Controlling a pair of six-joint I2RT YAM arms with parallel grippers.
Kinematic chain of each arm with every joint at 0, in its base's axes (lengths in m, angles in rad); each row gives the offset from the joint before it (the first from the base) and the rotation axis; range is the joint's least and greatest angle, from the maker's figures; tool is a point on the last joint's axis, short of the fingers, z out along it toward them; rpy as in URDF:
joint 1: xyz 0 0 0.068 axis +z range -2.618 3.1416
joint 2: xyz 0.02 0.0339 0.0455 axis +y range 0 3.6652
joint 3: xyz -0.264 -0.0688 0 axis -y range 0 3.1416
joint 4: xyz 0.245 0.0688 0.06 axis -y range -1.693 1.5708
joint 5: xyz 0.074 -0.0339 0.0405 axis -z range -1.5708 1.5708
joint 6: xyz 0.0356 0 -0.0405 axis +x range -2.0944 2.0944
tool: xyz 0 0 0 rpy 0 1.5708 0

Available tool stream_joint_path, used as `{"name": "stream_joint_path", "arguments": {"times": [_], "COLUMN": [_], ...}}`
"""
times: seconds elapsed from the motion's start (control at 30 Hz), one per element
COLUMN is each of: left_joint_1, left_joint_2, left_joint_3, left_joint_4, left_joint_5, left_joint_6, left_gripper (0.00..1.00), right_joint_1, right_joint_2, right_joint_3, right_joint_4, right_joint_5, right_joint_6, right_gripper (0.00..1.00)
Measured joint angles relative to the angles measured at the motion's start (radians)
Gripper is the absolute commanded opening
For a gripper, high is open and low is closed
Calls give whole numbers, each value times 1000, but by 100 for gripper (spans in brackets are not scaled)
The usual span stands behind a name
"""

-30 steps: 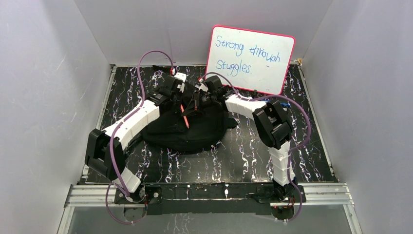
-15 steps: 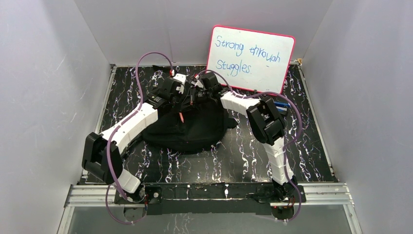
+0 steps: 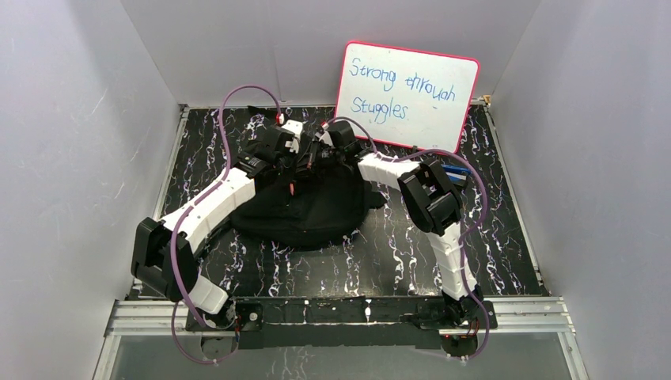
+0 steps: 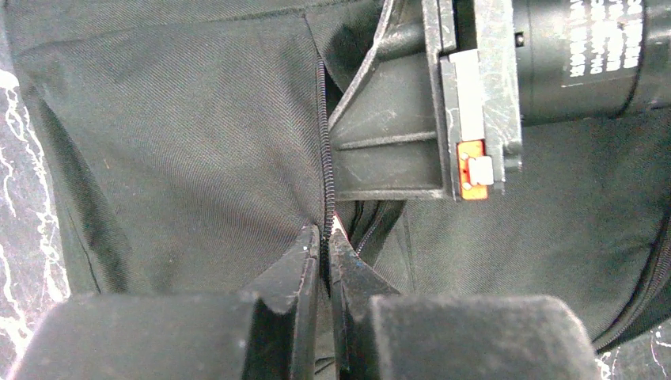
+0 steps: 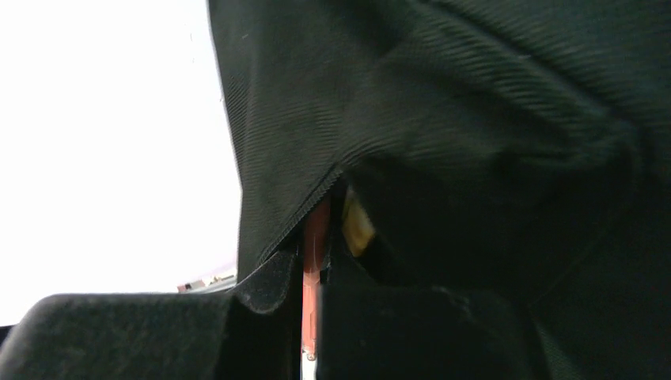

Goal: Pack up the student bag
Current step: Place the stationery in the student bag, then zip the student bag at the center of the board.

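Left pincer [image 4: 326, 237] pinches shut on the student bag's [image 3: 308, 210] zip seam [image 4: 322, 142] while the right pincer [image 5: 312, 273] clamps a red strip [image 5: 315, 226] at the bag's top, below a whiteboard [image 3: 407, 95] reading "Strong through Stuggles".

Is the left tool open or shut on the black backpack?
Shut. In the left wrist view the left tool pinches the zip edge of the soft black fabric backpack, fingers pressed together.
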Motion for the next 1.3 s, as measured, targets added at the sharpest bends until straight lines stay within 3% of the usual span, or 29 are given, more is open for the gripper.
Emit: {"name": "stream_joint_path", "arguments": {"times": [0.4, 0.6, 0.87, 1.3], "left_joint_1": [0, 0, 0, -3], "left_joint_2": [-13, -19, -19, -19], "left_joint_3": [0, 0, 0, 0], "left_joint_4": [-24, -30, -36, -37], "left_joint_5": [30, 15, -9, -28], "left_joint_6": [-9, -15, -21, -26], "left_gripper": [0, 0, 0, 0], "right_joint_1": [28, 56, 103, 106], "right_joint_2": [0, 0, -1, -172], "right_joint_3": [-39, -23, -23, -169], "right_joint_4": [64, 43, 0, -22], "right_joint_5": [113, 142, 197, 328], "right_joint_6": [44, 22, -64, -184], "right_gripper": [0, 13, 45, 52]}}
